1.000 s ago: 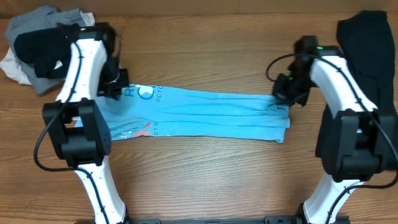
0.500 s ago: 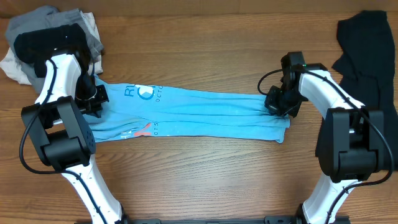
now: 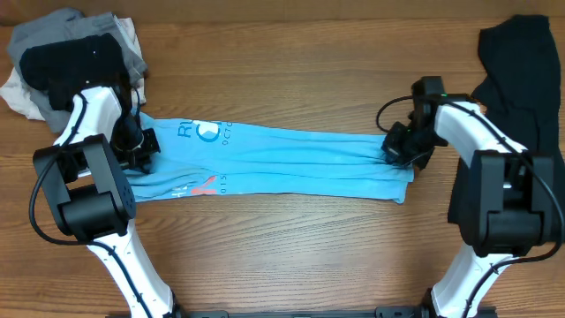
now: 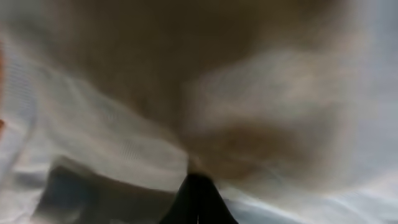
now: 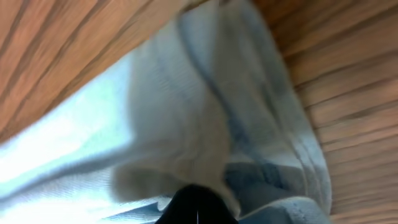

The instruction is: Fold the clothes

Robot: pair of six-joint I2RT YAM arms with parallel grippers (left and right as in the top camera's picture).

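Observation:
The light blue T-shirt [image 3: 291, 163] lies folded into a long strip across the middle of the wooden table, its print and red lettering near the left end. My left gripper [image 3: 144, 152] is shut on the strip's left end. In the left wrist view its dark tips [image 4: 198, 202] meet against blurred pale fabric [image 4: 112, 143]. My right gripper [image 3: 395, 150] is shut on the bunched right end. The right wrist view shows its closed tips [image 5: 198, 208] buried in pale blue folds [image 5: 174, 118]. A plain black garment [image 3: 521, 62] lies at the far right.
A heap of grey, black and white clothes [image 3: 62, 49] sits at the far left corner, just behind the left arm. Bare wood [image 3: 282, 256] runs along the table's front, and also shows behind the shirt [image 5: 74, 43].
The left gripper moved left and down from the print to the shirt's left end. The right gripper shifted slightly at the right end and closed fully on the fabric.

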